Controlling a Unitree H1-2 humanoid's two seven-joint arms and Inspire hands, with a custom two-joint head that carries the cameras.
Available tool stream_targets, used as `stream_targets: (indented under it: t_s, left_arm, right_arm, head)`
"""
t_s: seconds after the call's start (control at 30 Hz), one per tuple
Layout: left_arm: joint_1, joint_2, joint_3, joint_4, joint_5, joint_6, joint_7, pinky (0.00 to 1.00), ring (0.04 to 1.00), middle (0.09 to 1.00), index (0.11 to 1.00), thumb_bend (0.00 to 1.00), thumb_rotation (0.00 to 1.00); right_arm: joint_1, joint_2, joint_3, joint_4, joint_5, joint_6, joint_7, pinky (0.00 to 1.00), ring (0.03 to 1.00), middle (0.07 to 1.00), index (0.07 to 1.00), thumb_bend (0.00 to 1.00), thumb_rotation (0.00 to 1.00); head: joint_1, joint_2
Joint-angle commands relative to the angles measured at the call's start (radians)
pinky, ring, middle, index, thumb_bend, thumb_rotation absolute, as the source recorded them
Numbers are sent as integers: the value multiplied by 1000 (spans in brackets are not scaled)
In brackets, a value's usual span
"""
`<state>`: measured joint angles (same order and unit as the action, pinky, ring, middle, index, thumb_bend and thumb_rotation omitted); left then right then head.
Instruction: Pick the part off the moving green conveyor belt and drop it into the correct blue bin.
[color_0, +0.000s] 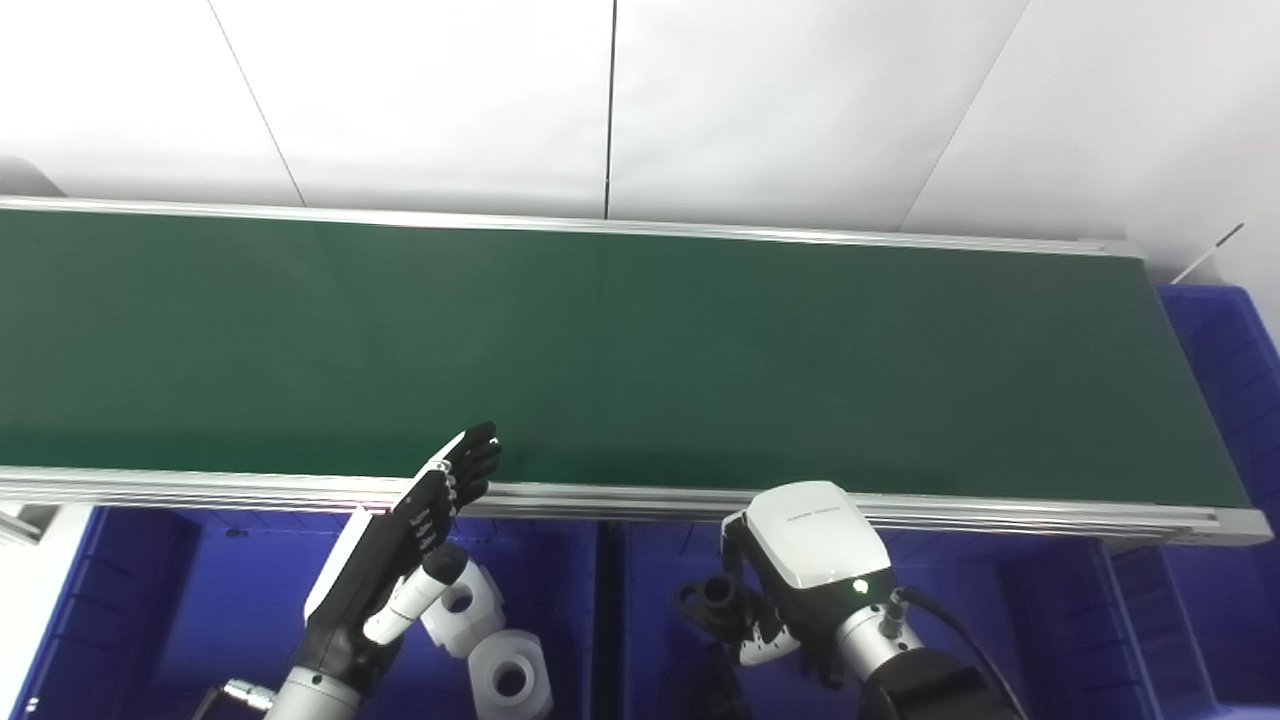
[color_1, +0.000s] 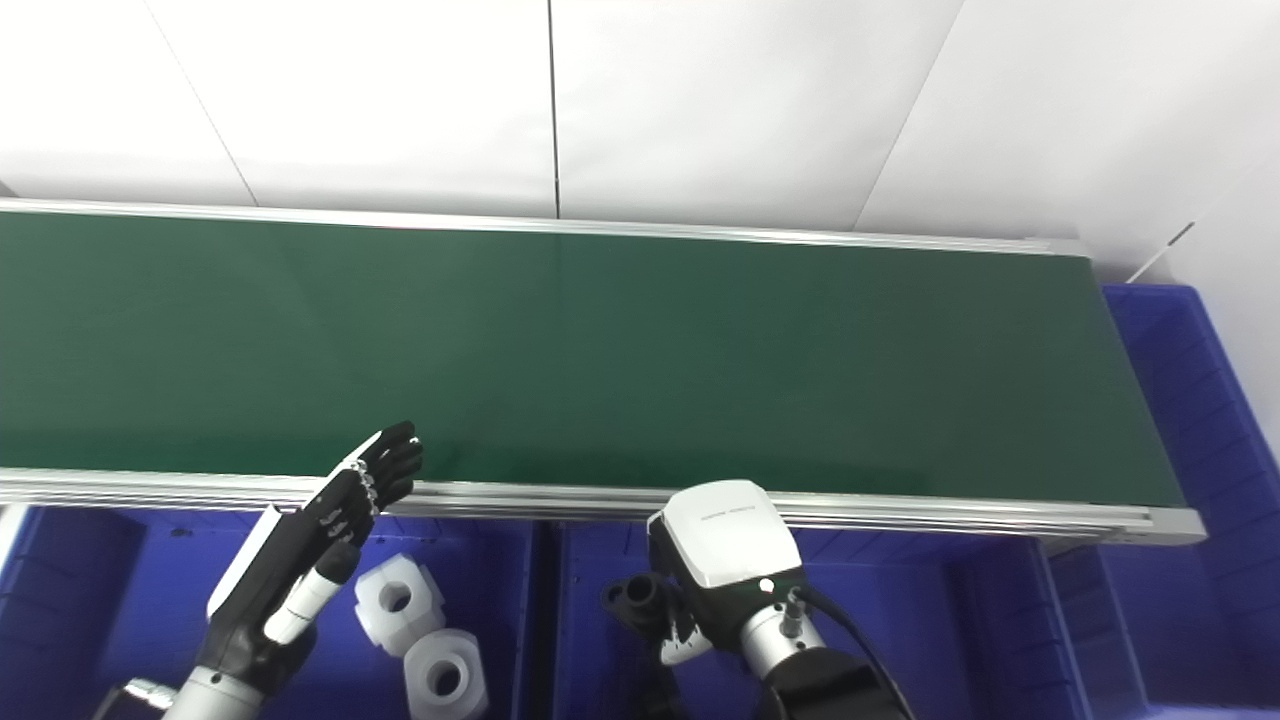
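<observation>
The green conveyor belt (color_0: 640, 360) lies bare from end to end, open to a hand anywhere above it. Its near aluminium rail (color_0: 620, 500) stands between the belt and the blue bins below. The left hand (color_0: 400, 545), flat with fingers (color_0: 470, 465) extended, reaches over that rail. Under it, two white fittings (color_1: 420, 640) take up part of the left bin (color_0: 200, 600). The right hand (color_1: 700, 570) sits over the middle bin (color_1: 900, 610), beside a black part (color_1: 630, 600), whether touching it cannot be told. The end bin (color_0: 1230, 340) past the belt's right end looks open.
</observation>
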<state>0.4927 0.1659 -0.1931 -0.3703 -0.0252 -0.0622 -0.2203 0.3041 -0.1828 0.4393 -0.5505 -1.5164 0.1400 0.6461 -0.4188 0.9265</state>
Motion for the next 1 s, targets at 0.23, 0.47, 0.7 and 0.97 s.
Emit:
stream_targets:
  t_s: [0.23, 0.47, 0.7, 0.97]
  left_arm:
    - [3, 12, -4, -49, 0, 26, -6, 938, 937, 930, 924, 774, 853]
    - [2, 8, -5, -51, -9, 36, -8, 942, 935, 929, 921, 762, 834]
    - [3, 7, -11, -45, 4, 31, -6, 930, 929, 928, 920, 769, 841]
    - [17, -10, -20, -16, 7, -5, 2, 929, 929, 923, 915, 756, 821]
  right_arm:
    - [1, 9, -6, -30, -55, -61, 21, 380, 496, 631, 697, 998, 710]
    - [-4, 15, -7, -43, -62, -72, 62, 398, 509, 656, 703, 1000, 772]
    - [22, 59, -27, -103, 53, -46, 116, 395, 524, 662, 697, 998, 774]
    - [186, 224, -68, -134, 559, -46, -183, 333, 428, 516, 584, 756, 723]
  head:
    - [10, -4]
    - [13, -6]
    - [32, -12]
    - [112, -42]
